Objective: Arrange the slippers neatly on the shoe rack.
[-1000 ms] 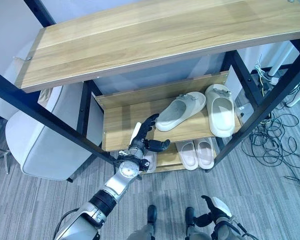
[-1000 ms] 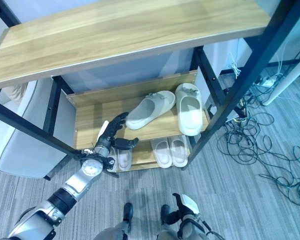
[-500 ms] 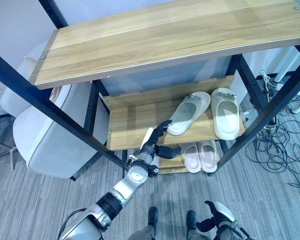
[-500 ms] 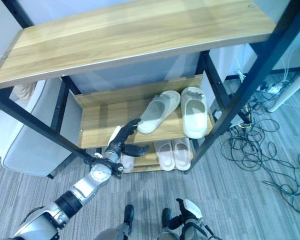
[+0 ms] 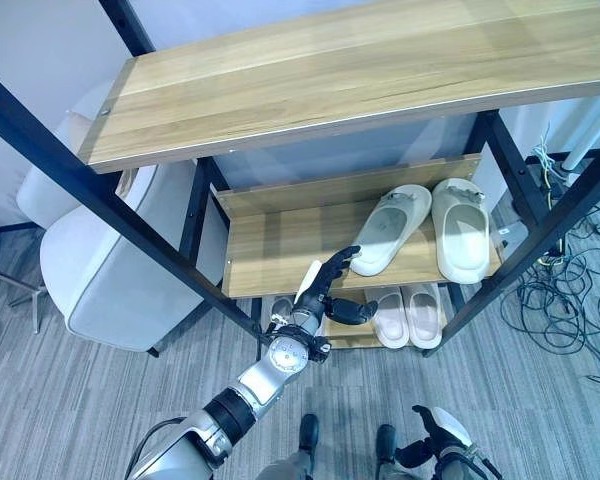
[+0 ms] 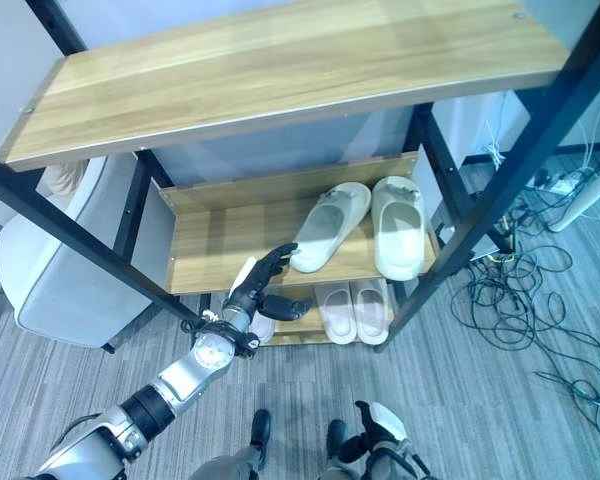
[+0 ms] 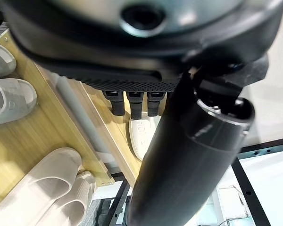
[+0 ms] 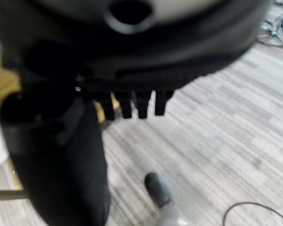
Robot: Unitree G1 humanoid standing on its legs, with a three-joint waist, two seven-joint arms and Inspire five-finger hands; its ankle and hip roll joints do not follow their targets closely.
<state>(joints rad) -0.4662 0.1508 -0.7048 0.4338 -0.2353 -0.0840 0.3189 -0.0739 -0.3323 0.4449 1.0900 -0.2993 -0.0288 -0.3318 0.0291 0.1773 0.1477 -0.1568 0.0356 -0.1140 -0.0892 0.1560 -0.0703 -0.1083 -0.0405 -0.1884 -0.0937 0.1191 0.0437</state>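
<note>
On the middle shelf [image 5: 270, 255] of the shoe rack [image 5: 310, 80], a cream slipper [image 5: 390, 228] lies skewed, its heel angled toward the front edge, while its mate [image 5: 462, 228] sits straight just beside it at the right end; below, on the bottom shelf [image 5: 345, 338], a smaller pale pair [image 5: 407, 312] stands side by side, and a single white slipper [image 7: 142, 133] lies near the left hand. Over the last second the left hand [image 5: 330, 290] has moved right, pushing the skewed slipper toward its mate, and now its fingers [image 5: 342, 262] are spread and relaxed, gripping nothing, with the tips at that slipper's heel; part of the apparent shift is the head camera moving, since the whole rack has slid in view. The right hand [image 5: 432, 430] hangs low by the floor, idle, its fingers appearing loosely straight. Judging by this, the straightening is already under way; the next move probably means nudging or grasping the angled slipper so it lies parallel with its mate. A grey chair [image 5: 110, 270] stands left of the rack.
</note>
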